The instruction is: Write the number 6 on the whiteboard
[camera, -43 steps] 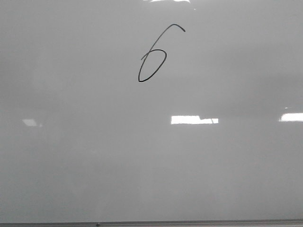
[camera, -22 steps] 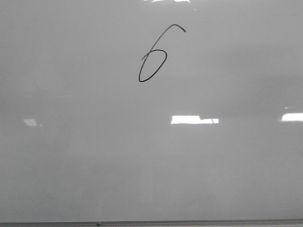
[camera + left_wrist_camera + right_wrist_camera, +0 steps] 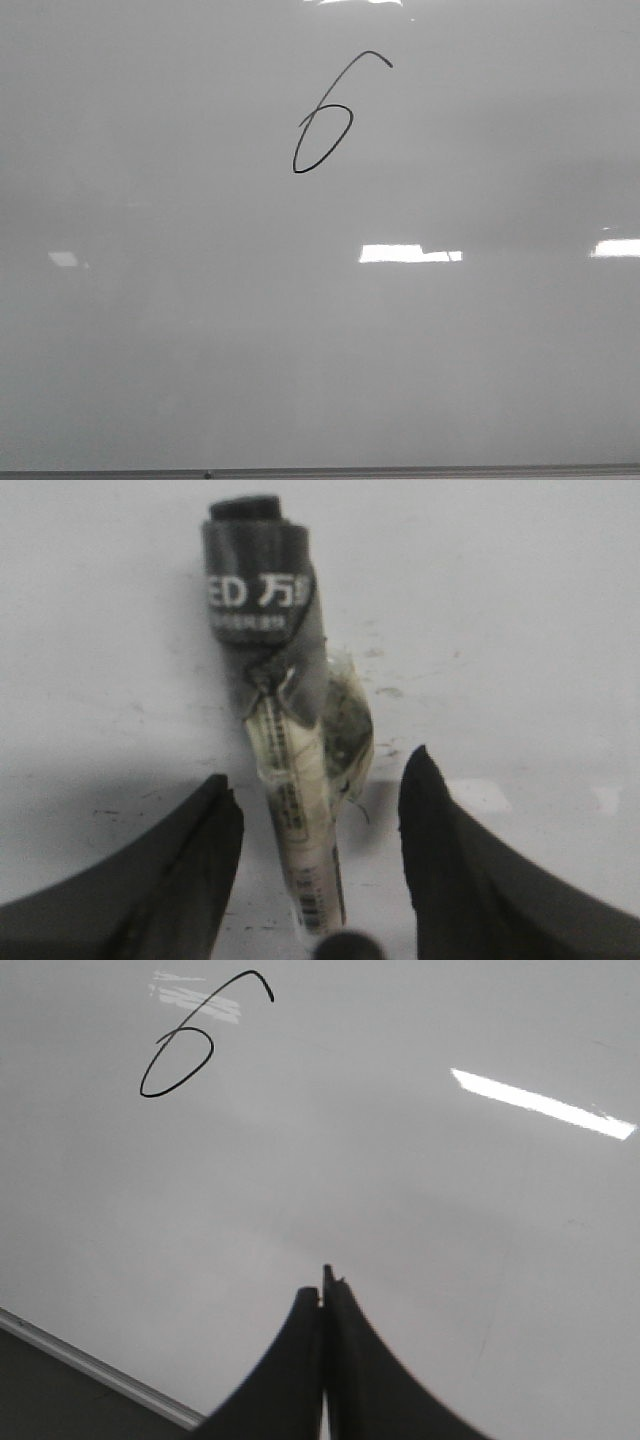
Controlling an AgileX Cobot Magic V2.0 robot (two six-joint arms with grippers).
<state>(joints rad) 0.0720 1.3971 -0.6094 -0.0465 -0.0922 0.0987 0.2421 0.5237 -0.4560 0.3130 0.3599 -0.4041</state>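
Resting pressed together and empty, the right gripper [image 3: 322, 1295] is hovering over the whiteboard [image 3: 420, 1220]; the left gripper [image 3: 320, 800] is standing spread around a marker [image 3: 285, 720]. Nothing has changed over the last second: the number 6 [image 3: 325, 120] is sitting finished on the board's upper middle, suggesting writing is complete.

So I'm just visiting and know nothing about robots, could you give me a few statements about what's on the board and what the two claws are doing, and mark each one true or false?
1. A black number 6 is drawn on the whiteboard. True.
2. The right claw is wide open. False: its two fingers are pressed together with nothing between them.
3. A marker lies between the fingers of the left claw. True; the fingers stand apart on either side of it.
4. The 6 sits low on the board in the front view. False: it is in the upper part, near the middle.
5. Several digits are written on the board. False: only the one 6 shows.
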